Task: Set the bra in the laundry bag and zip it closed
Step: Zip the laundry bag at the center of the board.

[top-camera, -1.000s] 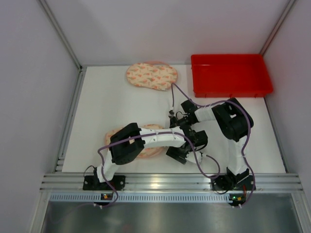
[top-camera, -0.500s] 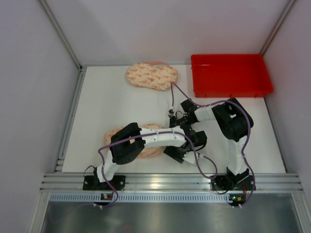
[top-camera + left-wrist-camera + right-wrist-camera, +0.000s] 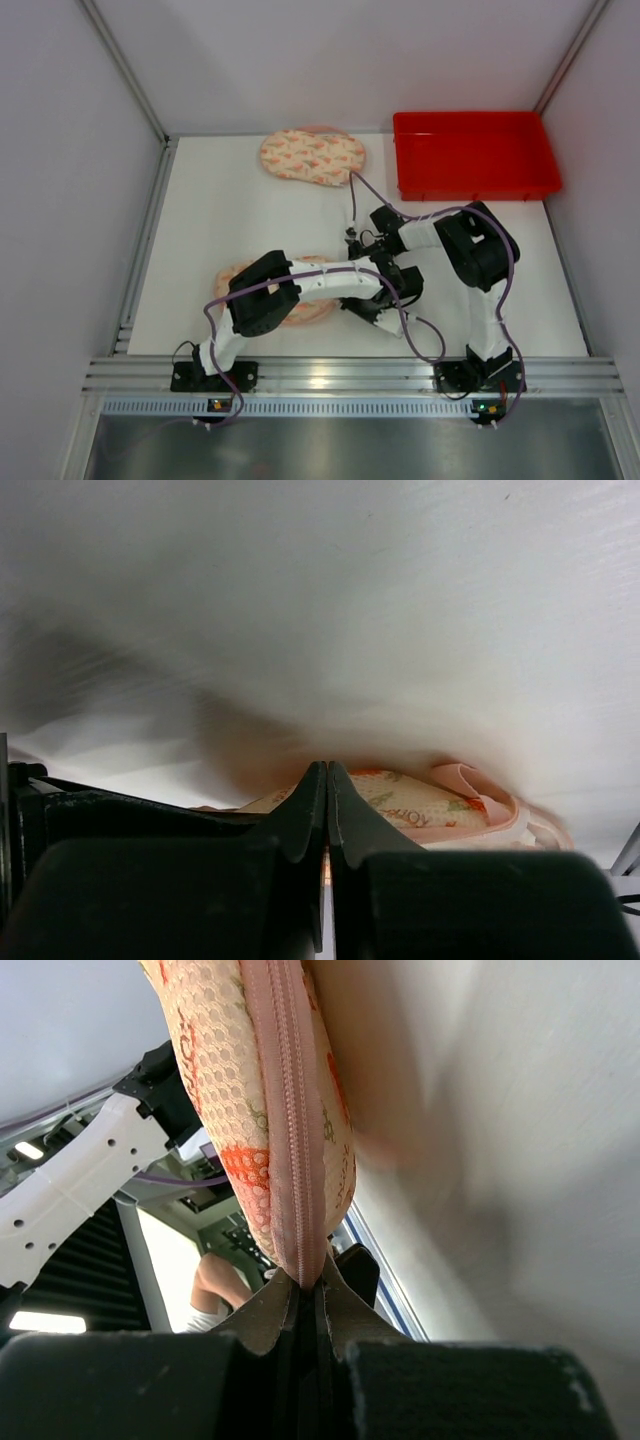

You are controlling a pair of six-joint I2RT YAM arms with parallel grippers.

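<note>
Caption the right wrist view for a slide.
Right gripper pinched shut on the pink zipper at the end of the laundry bag.

A white table (image 3: 220, 220) is carrying three things: a peach patterned pouch (image 3: 312, 157) is lying at the upper centre of the frame, a red tray (image 3: 470, 150) is sitting at the upper right, and a mesh laundry bag (image 3: 312, 312) is lying low, left of centre, partly hidden

Two floral pouches (image 3: 312, 157), one red bin (image 3: 476, 155), two arms (image 3: 320, 285).
</note>
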